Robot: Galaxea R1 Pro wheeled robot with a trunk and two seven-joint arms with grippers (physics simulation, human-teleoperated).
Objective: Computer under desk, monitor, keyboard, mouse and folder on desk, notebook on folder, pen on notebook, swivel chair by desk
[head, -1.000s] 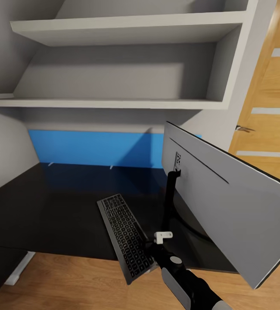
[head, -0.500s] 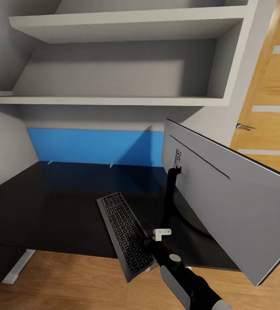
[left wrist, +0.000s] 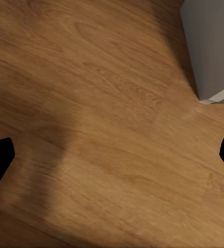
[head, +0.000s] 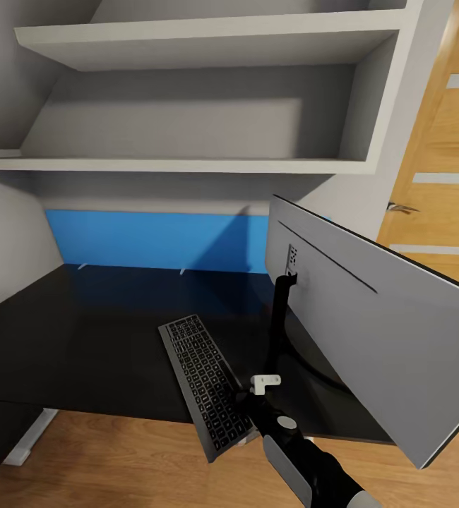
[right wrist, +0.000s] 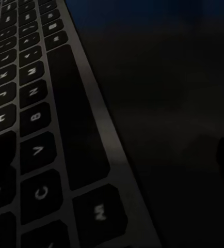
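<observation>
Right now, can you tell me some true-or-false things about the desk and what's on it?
1. The keyboard pokes out past the front edge of the black desk. True.
2. The monitor shows us its black screen. False: we see its silver-grey back.
3. The wall shelves are full of books. False: they look bare.
4. The left claw is over the wood floor, spread wide. True.
5. The keyboard lies on the floor. False: it rests on the desk, beside the monitor's stand.
</observation>
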